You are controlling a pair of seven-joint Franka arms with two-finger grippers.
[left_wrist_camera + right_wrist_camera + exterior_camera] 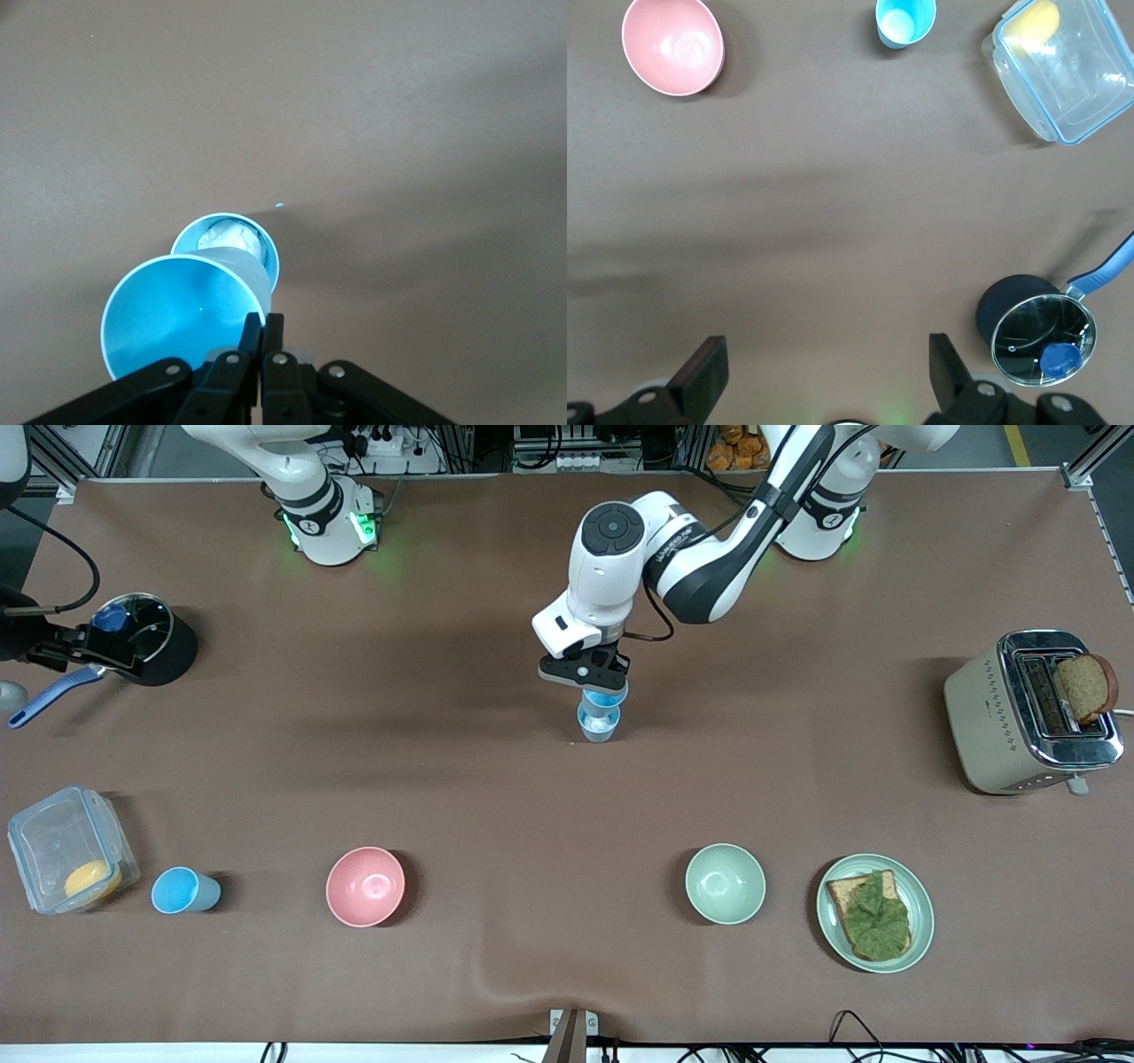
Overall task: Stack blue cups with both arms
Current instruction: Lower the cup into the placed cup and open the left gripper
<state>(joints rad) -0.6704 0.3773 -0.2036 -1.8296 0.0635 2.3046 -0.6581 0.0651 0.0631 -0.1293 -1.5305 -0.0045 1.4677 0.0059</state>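
At mid-bench the left gripper [592,677], jaws clamped on its rim, holds the brighter blue cup [182,310] mouth-up, nested into the paler cup [232,237]. A third blue cup [183,890] stands beside the pink bowl [365,886]. The right gripper [824,376] waits, jaws apart.

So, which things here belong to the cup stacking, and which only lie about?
Job:
- held blue cup, left gripper shut on its wall
- paler blue cup under it
- third blue cup
- right gripper, open, waiting

Lying about:
- pink bowl
- green bowl
- toaster
- saucepan
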